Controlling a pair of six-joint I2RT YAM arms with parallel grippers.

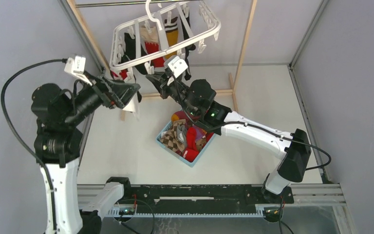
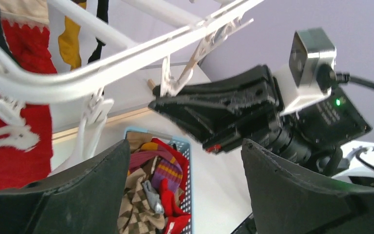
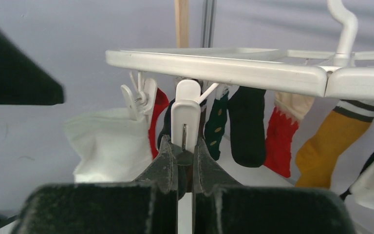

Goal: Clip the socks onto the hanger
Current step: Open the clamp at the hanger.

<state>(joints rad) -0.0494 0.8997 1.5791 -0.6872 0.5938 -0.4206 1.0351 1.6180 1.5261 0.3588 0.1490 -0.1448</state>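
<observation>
A clip (image 3: pixel 185 114) is clamped by the right fingers (image 3: pixel 168 168); the left fingers (image 2: pixel 90 187) are released; another sock (image 1: pixel 191 138) must be fetched next.

Left claw (image 2: pixel 185 161) raised, spread wide, right claw (image 3: pixel 184 148) raised, pinched closed

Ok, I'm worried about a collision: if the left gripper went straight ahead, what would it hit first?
Likely the right gripper, shut on a clip, straight ahead of the left gripper; depth is unclear.
</observation>
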